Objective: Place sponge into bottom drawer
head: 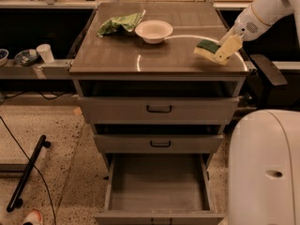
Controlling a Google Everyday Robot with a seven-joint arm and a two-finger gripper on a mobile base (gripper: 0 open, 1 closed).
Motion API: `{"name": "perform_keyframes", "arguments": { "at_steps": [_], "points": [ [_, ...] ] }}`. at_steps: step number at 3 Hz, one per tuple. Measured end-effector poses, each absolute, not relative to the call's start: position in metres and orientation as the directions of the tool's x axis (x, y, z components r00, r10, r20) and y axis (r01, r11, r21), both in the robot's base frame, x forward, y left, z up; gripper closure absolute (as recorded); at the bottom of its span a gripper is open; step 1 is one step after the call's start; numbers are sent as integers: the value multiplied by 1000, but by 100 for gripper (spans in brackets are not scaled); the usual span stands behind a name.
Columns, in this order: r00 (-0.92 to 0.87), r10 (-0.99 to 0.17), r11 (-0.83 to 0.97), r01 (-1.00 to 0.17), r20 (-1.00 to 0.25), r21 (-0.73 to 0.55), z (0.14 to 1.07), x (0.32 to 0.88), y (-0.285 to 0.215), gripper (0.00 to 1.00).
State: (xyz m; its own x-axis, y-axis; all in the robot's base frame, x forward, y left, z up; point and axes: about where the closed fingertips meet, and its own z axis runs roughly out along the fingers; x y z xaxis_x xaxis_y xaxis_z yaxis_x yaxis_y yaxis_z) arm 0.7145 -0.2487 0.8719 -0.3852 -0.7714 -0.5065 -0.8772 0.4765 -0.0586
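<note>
I see a white bowl (pixel 153 31) just beside a crumpled green cloth (pixel 120 23) on the cabinet top (pixel 140 55), a white cup (pixel 45 53) on the ledge (pixel 51 69) to its left, and my gripper (pixel 230 43) above the top's right edge.

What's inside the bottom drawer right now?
The bottom drawer shows only bare grey floor; its front wall hides the nearest strip. The gripper is at the sponge on the cabinet top.
</note>
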Motion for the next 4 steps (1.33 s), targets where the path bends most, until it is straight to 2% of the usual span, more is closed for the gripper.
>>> {"name": "perform_keyframes", "arguments": {
  "at_steps": [1, 2, 3, 4],
  "points": [
    [-254, -772, 404, -903, -583, -142, 919, 693, -244, 100],
    [-140, -811, 398, -843, -568, -361, 977, 659, -282, 100],
    [-42, -878, 376, -677, -477, -632, 1073, 577, -305, 100],
    [20, -910, 304, -647, -415, -699, 1094, 516, -265, 100]
  ]
}}
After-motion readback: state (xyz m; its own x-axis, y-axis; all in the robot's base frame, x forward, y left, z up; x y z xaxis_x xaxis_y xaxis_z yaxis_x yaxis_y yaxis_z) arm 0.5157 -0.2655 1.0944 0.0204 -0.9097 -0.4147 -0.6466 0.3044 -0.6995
